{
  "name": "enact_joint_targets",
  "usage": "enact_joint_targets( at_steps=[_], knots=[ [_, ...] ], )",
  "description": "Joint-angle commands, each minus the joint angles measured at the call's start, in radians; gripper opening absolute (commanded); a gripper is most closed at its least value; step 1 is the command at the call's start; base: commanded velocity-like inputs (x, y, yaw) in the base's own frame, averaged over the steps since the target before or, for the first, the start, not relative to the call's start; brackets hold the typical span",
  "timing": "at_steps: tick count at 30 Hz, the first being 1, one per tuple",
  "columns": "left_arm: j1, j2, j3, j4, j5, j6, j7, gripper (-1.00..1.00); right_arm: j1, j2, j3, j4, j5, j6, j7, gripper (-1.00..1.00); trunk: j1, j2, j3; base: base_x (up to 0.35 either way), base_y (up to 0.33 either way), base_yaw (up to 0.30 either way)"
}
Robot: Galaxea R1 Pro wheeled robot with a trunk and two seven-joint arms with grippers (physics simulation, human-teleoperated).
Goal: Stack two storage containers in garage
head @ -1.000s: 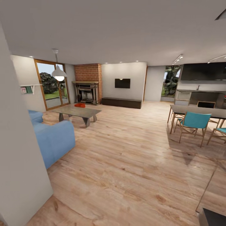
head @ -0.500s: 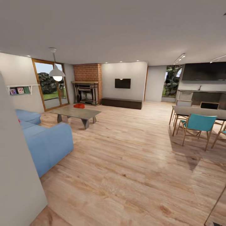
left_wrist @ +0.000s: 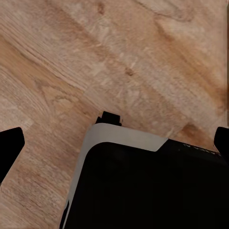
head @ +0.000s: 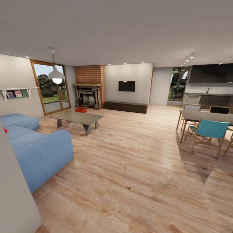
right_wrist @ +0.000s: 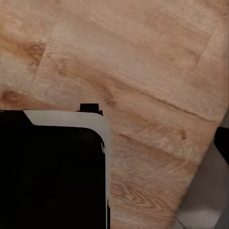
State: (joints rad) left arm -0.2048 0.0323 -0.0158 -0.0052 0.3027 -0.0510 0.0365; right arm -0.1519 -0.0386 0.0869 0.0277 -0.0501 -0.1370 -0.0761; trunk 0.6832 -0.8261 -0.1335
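One storage container (head: 81, 109), a small red-orange bin, rests on the far end of the low worktop (head: 77, 117), on the side nearest the fireplace (head: 88, 95). From here I cannot tell whether the second container is behind it, because it is too small and far. The worktop stands in the living room, in front of the fireplace and the brick chimney (head: 90, 74), with the blue sofa (head: 35, 149) on its near side and the glass doors (head: 51, 86) beside it. The garage is not visible from this place.

In the left wrist view, the left hand (left_wrist: 114, 143) hangs over the wood floor (head: 136, 168) with its two dark fingertips (left_wrist: 10, 145) wide apart and nothing between them. In the right wrist view, one dark fingertip (right_wrist: 222, 140) of the right hand is at the edge of the picture, so I cannot tell if that hand is apart or together. Both wrist views also show the dark body of the robot base above the planks.

The task is at its beginning, I think: the robot needs to reach the worktop. The risk is the way there. The sofa corner is close to the path on one side, and the dining table (head: 207, 116) with the blue chair (head: 208, 132) is on the other, so a wide turn could hit the furniture. Also the worktop is low, so arriving too close could leave the arms without room to reach down to the bin.
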Motion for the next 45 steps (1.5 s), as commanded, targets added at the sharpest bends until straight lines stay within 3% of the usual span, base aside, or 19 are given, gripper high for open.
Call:
enact_joint_targets(
  at_steps=[1,45],
  knots=[
    [-0.001,0.000,-0.002,0.001,0.004,-0.003,0.002,1.00,-0.001,0.000,0.008,0.003,-0.005,-0.005,-0.002,1.00,0.001,-0.001,-0.001,0.325,0.000,0.000],
    [-0.001,0.000,-0.003,0.001,0.004,-0.005,0.002,1.00,-0.001,0.000,0.008,0.003,-0.005,-0.004,-0.002,1.00,0.001,-0.001,-0.001,0.324,0.000,0.000]
  ],
)
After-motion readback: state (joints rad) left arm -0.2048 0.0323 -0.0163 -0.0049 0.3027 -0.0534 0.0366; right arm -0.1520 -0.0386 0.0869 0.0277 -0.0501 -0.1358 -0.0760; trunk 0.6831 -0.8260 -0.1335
